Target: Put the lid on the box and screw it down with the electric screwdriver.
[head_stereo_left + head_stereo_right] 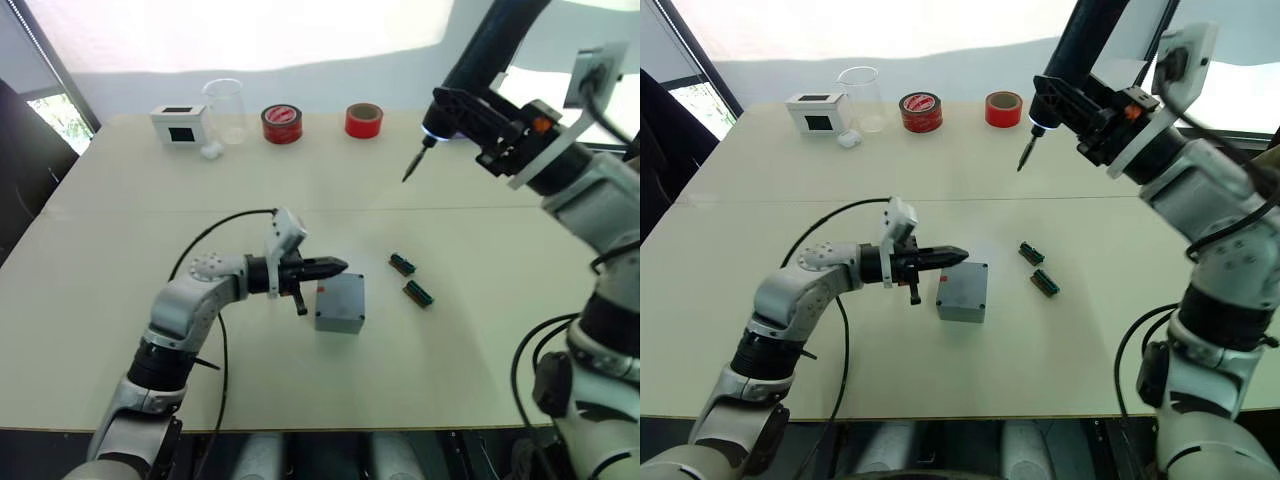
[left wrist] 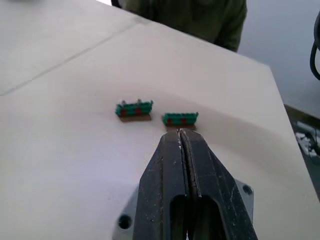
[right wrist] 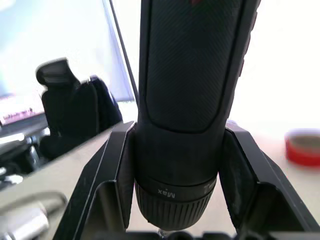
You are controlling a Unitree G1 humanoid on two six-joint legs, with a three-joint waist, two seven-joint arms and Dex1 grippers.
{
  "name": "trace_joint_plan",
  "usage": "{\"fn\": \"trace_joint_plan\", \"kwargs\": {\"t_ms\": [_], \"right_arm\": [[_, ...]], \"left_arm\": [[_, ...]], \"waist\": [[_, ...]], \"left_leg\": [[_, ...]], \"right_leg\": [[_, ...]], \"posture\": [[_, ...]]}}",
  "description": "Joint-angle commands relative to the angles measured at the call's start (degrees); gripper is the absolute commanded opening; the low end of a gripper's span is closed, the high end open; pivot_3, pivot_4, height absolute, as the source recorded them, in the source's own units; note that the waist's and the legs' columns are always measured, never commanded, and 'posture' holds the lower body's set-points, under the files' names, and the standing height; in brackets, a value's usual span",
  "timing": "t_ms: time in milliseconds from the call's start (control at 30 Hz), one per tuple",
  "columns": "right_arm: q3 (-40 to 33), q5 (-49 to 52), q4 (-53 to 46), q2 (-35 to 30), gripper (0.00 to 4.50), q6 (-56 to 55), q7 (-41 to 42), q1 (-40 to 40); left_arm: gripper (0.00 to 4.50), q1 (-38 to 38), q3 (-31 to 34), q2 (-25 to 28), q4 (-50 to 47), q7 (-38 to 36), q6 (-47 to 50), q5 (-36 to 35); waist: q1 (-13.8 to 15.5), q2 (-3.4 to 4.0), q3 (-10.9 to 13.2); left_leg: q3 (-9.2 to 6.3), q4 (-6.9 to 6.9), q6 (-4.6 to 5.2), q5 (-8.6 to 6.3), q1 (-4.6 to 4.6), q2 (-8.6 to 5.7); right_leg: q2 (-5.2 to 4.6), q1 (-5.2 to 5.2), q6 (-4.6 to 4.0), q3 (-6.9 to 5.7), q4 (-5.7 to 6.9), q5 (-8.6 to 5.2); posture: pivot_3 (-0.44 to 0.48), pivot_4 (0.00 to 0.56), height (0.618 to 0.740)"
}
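On the pale table (image 1: 120, 230), near its middle: grey box (image 1: 340, 304), lid seated flush on top. Left gripper (image 1: 338, 266): fingers pressed together, empty, tip over the box's upper edge. Beside the box, toward the robot's right: two small green strips (image 1: 411, 280), lying apart. Raised above the far right of the table: electric screwdriver (image 1: 440, 128), bit angled downward, clamped between the right gripper's (image 3: 180, 165) fingers. Far edge: white box (image 1: 180, 123), clear cup (image 1: 226, 110), two red tape rolls (image 1: 323, 122).
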Motion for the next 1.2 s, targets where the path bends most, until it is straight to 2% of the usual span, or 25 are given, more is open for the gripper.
{"fn": "trace_joint_plan", "kwargs": {"t_ms": [33, 167, 267, 367, 467, 733, 1000, 1200], "right_arm": [[1.28, -3.85, 3.03, -8.93, 1.78, 2.81, 4.38, 0.0], [10.16, -8.95, 8.55, -22.98, 1.78, 6.26, 19.09, 6.69], [20.11, -15.84, 17.58, -28.85, 1.78, 11.73, 21.22, 7.46], [24.85, -20.24, 24.11, -29.82, 1.78, 13.99, 23.25, 4.63], [29.51, -23.37, 24.73, -30.97, 1.78, 14.35, 27.16, 4.2], [34.42, -30.86, 29.37, -26.06, 1.78, 11.17, 31.29, 1.75], [40.46, -37.46, 34.66, -24.71, 1.78, 10.78, 36.54, -0.44], [42.05, -40.35, 35.47, -23.91, 1.78, 9.96, 39.74, 0.12]], "left_arm": [[0.0, -0.75, -0.53, 2.9, -4.62, -2.49, 0.04, -1.4], [0.0, -0.46, -2.87, 6.17, -8.35, -6.09, -0.66, -1.97], [0.0, -1.16, -5.87, 7.11, -10.23, -7.33, -2.87, -0.3], [0.0, -1.43, -6.88, 6.23, -10.71, -6.03, -3.82, 0.26], [0.0, -0.39, -7.93, 5.3, -10.98, -4.74, -4.31, 0.65], [0.0, 1.73, -9.61, 5.29, -12.06, -3.16, -5.61, 2.4], [0.0, 3.05, -9.02, 7.68, -14.0, -3.33, -4.36, 1.32], [0.0, 3.16, -8.87, 7.92, -13.61, -2.91, -4.25, 1.45]], "waist": [[0.05, 0.07, 0.04], [-0.05, 0.17, 0.12], [-0.25, 0.17, 0.12], [-0.25, 0.28, 0.21], [-0.47, 0.7, 0.39], [-0.24, 0.72, 0.42], [0.2, 0.76, 0.44], [0.2, 0.76, 0.44]], "left_leg": [[0.01, 0.02, 0.0, 0.0, -0.13, -0.01], [0.15, 0.07, 0.08, -0.02, -0.53, -0.18], [0.19, 0.09, 0.2, -0.09, -0.52, -0.18], [0.28, 0.24, 0.23, -0.11, -0.5, -0.18], [0.35, 0.28, 0.23, -0.1, -0.48, -0.18], [0.33, 0.3, 0.14, -0.05, -0.48, 0.05], [0.33, 0.35, 0.11, -0.04, -0.5, 0.01], [0.3, 0.44, 0.12, -0.04, -0.49, 0.02]], "right_leg": [[-0.01, -0.12, 0.0, 0.0, -0.02, 0.0], [-0.14, -0.47, 0.03, 0.0, -0.05, 0.02], [0.01, -0.42, 0.04, -0.09, -0.13, 0.01], [-0.02, -0.36, 0.04, -0.01, -0.14, 0.0], [0.03, -0.41, 0.07, 0.09, -0.08, 0.02], [0.35, -0.48, 0.15, 0.1, 0.01, 0.06], [0.33, -0.47, 0.18, 0.11, 0.02, 0.08], [0.34, -0.42, 0.19, 0.08, 0.05, 0.08]], "posture": [[0.0, 0.15, 0.74], [0.0, 0.15, 0.74], [0.0, 0.15, 0.74], [0.0, 0.15, 0.74], [0.0, 0.15, 0.74], [0.0, 0.15, 0.74], [0.0, 0.15, 0.74], [0.0, 0.15, 0.74]]}}
